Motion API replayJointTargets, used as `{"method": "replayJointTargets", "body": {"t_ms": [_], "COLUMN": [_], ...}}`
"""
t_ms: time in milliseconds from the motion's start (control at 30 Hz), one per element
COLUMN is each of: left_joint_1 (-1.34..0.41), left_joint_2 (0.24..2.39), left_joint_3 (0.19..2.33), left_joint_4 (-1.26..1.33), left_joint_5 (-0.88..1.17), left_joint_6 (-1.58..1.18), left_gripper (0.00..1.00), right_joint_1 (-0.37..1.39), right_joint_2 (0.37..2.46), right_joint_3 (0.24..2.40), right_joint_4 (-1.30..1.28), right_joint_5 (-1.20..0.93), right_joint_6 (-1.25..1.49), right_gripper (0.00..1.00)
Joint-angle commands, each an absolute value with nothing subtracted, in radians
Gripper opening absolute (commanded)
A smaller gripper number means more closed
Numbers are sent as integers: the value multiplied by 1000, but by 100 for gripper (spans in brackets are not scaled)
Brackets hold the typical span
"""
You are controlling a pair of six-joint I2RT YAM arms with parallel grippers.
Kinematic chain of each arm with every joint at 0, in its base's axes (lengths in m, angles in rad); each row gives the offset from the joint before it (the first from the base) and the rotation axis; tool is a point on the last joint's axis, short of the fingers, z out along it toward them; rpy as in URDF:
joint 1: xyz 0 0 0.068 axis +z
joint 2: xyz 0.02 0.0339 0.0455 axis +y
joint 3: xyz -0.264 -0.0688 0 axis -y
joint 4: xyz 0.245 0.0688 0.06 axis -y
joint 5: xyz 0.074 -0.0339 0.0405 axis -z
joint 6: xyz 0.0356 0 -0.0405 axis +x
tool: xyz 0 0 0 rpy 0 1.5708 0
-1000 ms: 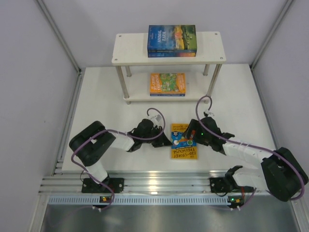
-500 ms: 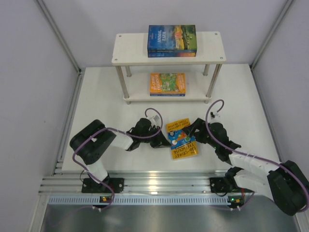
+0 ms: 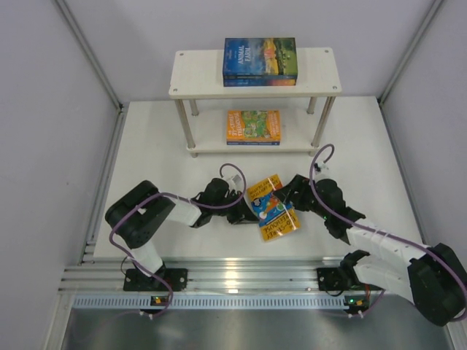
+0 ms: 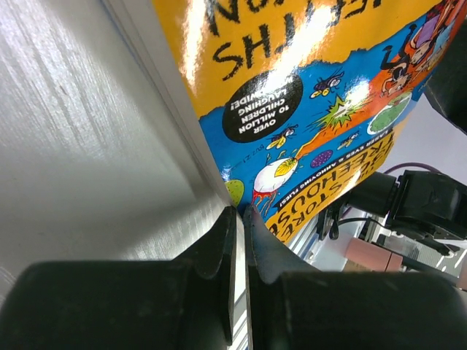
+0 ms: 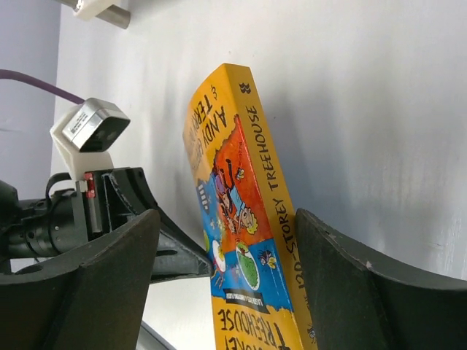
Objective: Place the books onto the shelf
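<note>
a white table (image 3: 149,157) stands between pale grey walls (image 3: 44,146).

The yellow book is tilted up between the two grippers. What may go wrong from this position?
1. The yellow book leans tilted against the shut left gripper, which seems only to prop its edge; it may slip and fall flat.
2. The right gripper stands open around the spine side; if it closes off-centre, it might push the book away or bend the cover.

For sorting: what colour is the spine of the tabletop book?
Spine yellow, dark lettering; best in right wrist view.
</note>
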State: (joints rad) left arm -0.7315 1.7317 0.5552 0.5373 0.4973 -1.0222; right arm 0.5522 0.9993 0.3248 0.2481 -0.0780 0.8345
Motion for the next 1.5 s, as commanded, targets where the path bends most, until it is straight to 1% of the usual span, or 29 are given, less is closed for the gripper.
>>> {"method": "replayJointTargets", "body": {"t_ms": [0,67,133,233,333,467,700,833,1000,1100,1133,1167,1200,1233,1267,1300,1367,1400,1433,1467], "left_joint_1": [-747,-747,-747,-747,-747,-747,-747,-744,-736,-735,-735,-735,-730,-724,-716,-694,-666,-635,-620,-608], "left_joint_2": [1760,1752,1747,1743,1730,1709,1720,1732,1717,1688,1678,1654,1641,1625,1606,1559,1498,1424,1383,1296], "left_joint_3": [557,558,569,590,620,635,666,693,683,687,698,709,721,748,762,770,767,746,730,712], "left_joint_4": [410,394,368,313,232,195,112,45,48,28,15,-30,-50,-69,-92,-116,-127,-133,-135,-132], "left_joint_5": [345,336,327,311,293,278,247,209,207,195,190,184,176,172,175,179,208,218,225,248], "left_joint_6": [-953,-950,-943,-931,-908,-885,-865,-859,-865,-861,-854,-848,-845,-841,-839,-841,-847,-860,-870,-885], "left_gripper": [0,0,0,0,0,0,0,0,0,0,0,3,13,21,28,41,53,60,63,66], "right_joint_1": [597,597,597,595,595,595,597,597,595,595,595,594,594,595,595,594,597,598,600,610], "right_joint_2": [1051,1057,1048,1032,1035,1049,1078,1088,1048,1016,1011,1003,994,988,976,939,882,821,795,767], "right_joint_3": [324,311,321,353,365,376,408,417,433,425,419,396,384,373,350,338,287,272,261,256], "right_joint_4": [259,329,331,236,167,33,-30,-63,-147,-132,-117,-50,-13,26,84,113,219,256,280,299], "right_joint_5": [-397,-432,-448,-446,-492,-476,-515,-534,-440,-381,-370,-365,-365,-359,-350,-322,-287,-252,-229,-198], "right_joint_6": [882,920,916,879,848,766,704,677,647,686,727,751,777,832,859,891,1004,1087,1123,1153], "right_gripper": [72,70,69,71,73,73,70,72,72,63,50,39,29,13,6,0,0,0,0,0]}}
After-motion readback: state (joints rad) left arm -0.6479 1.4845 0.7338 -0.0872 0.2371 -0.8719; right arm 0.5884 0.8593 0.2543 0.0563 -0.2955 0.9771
